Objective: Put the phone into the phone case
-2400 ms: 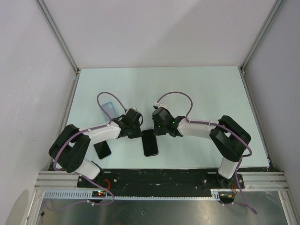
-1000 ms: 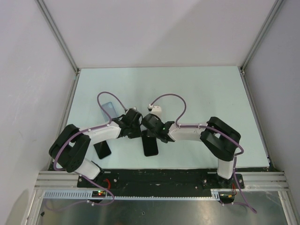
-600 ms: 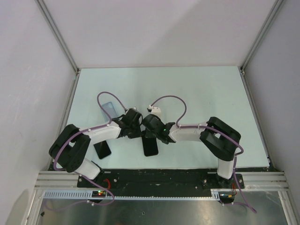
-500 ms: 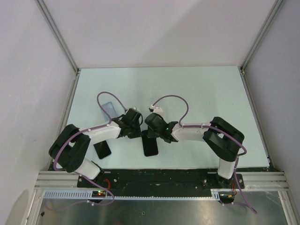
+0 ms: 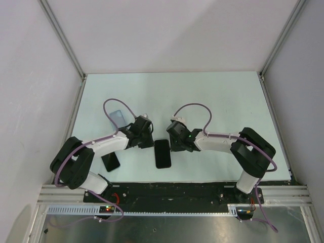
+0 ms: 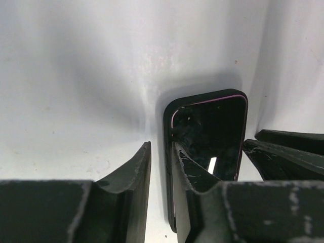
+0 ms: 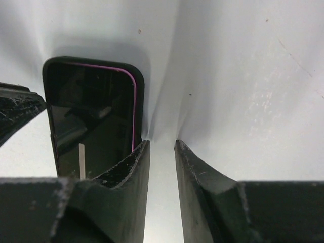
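Note:
A black phone [image 5: 162,153] with a dark rim and a thin pink line lies flat near the table's front middle. It shows in the left wrist view [image 6: 210,131] and the right wrist view [image 7: 91,116]. My left gripper [image 5: 150,142] is at the phone's left edge. Its fingers [image 6: 161,147] are nearly together, one over the phone's edge, holding nothing. My right gripper [image 5: 173,146] is at the phone's right edge. Its fingers [image 7: 162,143] are nearly together over bare table. A translucent pale-blue phone case [image 5: 117,115] lies apart at the left, behind the left arm.
A second plain black slab [image 5: 110,161] lies at the front left beside the left arm. White walls and metal posts [image 5: 63,38] enclose the table [image 5: 212,101]. The left arm's cable [image 5: 109,104] loops over the pale-blue case.
My right gripper has pulled back to the right, off the black phone, which now shows whole. My left gripper has shifted slightly up and left. The phone lies a little straighter.

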`<state>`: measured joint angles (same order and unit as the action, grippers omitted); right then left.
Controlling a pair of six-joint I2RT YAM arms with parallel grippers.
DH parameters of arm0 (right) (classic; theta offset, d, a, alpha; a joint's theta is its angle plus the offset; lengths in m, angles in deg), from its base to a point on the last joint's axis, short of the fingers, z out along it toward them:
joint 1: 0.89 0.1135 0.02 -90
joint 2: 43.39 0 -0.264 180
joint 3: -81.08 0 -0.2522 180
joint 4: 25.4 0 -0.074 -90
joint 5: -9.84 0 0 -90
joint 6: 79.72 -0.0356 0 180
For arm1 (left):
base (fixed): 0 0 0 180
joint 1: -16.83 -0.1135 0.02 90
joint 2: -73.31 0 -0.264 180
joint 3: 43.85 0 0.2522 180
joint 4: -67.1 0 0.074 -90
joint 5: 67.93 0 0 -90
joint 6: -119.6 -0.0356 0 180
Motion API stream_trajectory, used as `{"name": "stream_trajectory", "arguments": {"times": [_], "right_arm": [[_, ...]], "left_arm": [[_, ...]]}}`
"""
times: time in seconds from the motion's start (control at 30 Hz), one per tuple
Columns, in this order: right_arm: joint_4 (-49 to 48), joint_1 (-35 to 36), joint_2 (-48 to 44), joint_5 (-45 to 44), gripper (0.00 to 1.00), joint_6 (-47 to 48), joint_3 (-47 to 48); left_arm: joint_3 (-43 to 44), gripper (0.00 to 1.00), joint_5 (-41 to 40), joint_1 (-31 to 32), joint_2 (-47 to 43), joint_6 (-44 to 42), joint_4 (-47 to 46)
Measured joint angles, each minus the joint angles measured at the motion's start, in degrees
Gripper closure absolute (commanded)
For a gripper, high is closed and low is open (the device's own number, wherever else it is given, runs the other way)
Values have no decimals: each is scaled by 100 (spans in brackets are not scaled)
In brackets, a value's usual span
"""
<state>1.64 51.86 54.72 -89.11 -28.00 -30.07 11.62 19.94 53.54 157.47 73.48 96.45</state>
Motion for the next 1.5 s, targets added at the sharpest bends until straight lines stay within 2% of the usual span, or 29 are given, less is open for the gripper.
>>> {"name": "stream_trajectory", "arguments": {"times": [0.1, 0.27, 0.53, 0.9, 1.37, 1.5], "right_arm": [[-7, 11, -50, 50, 61, 17, -101], [-66, 9, -109, 129, 60, 35, -186], [-203, -181, -264, 302, 59, 31, -374], [-933, -638, -343, 1097, 55, 2, -509], [-1202, -645, 168, 1362, 55, -70, -284], [-1294, -638, 293, 1399, 59, -74, -188]], "left_arm": [[0, 67, 59, 2, -52, 2, -7], [0, 64, 105, 17, -83, 0, -7], [0, 63, 109, 46, -39, -42, -15], [136, 63, 131, 138, 310, -44, -109], [273, 65, 129, 142, 448, -44, -118], [293, 65, 129, 142, 472, -44, -116]]}}
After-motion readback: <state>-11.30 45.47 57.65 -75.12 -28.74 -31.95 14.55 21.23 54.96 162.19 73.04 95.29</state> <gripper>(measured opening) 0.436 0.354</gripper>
